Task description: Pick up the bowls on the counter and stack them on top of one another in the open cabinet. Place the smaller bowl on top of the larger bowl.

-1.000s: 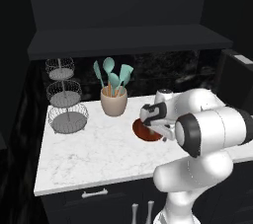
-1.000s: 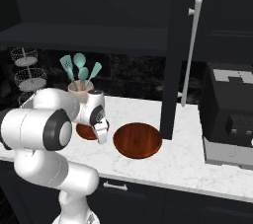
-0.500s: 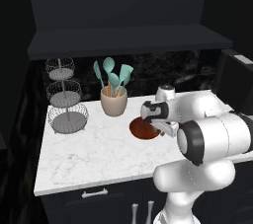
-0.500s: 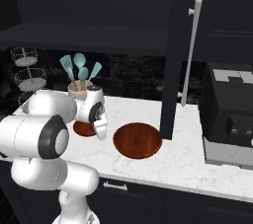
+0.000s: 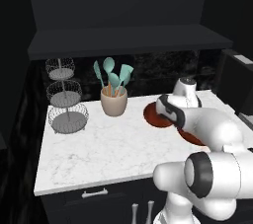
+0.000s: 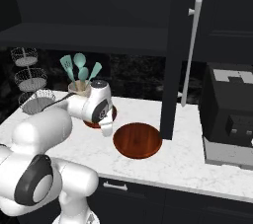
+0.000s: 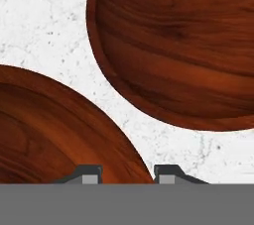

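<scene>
The gripper (image 7: pixel 124 174) is raised above the counter (image 5: pixel 99 144), its two fingers narrowed over the rim of one bowl (image 7: pixel 54 130). That rim runs between the tips in the hand view, so the fingers appear clamped on it, one inside and one outside. This bowl is held near the cup of utensils (image 5: pixel 114 94), partly hidden behind the wrist. The second bowl (image 6: pixel 137 140) lies just beside it on the counter, apart by a thin strip of marble. Which bowl is the wider cannot be told from these views.

To do the lift well: keep a firm hold on the rim while rising. Raise straight up until the held bowl clears its neighbour's edge. Keep the bowl level, since a rim grip invites tilt. Only then carry it toward the cabinet shelf (image 5: pixel 128 40) above.

Compared with one second earlier, the fingers have stayed closed on the rim, and the hand has risen and moved toward the back right. The held bowl has moved with the hand; the other lies where it did.
</scene>
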You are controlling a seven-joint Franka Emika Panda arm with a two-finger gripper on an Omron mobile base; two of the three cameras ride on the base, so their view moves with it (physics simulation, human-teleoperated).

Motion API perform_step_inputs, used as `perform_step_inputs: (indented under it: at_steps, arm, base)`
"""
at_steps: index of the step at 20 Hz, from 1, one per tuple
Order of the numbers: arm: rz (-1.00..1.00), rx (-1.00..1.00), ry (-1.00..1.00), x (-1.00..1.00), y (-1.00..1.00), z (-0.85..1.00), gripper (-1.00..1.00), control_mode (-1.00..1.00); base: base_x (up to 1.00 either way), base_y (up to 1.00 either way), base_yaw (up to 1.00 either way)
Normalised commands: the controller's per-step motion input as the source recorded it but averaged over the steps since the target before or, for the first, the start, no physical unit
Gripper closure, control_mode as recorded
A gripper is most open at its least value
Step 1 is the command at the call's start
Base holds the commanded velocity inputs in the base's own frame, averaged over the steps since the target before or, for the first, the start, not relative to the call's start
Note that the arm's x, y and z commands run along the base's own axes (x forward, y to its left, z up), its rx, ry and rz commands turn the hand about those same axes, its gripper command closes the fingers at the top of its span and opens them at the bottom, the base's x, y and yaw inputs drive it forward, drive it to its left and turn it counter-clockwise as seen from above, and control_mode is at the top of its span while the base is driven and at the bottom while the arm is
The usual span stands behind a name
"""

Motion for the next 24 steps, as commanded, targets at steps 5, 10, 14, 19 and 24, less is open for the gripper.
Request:
perform_step_inputs:
  at_steps: [5, 10, 14, 19, 24]
  arm:
    - [-0.31, 0.11, 0.08, 0.07, -0.99, 0.15, 1.0, -1.0]
    - [-0.24, 0.11, 0.13, 0.08, -1.0, 0.02, 1.0, -1.0]
    - [-0.03, 0.01, 0.08, 0.02, -0.31, -0.19, 1.0, -1.0]
    - [0.0, 0.0, 0.08, 0.04, -0.08, -0.46, 1.0, -1.0]
    - [0.0, -0.01, 0.07, 0.07, 0.0, -0.53, 1.0, -1.0]
  base:
    - [0.0, 0.0, 0.0]
    - [0.0, 0.0, 0.0]
    - [0.0, 0.0, 0.0]
    - [0.0, 0.0, 0.0]
    - [0.0, 0.0, 0.0]
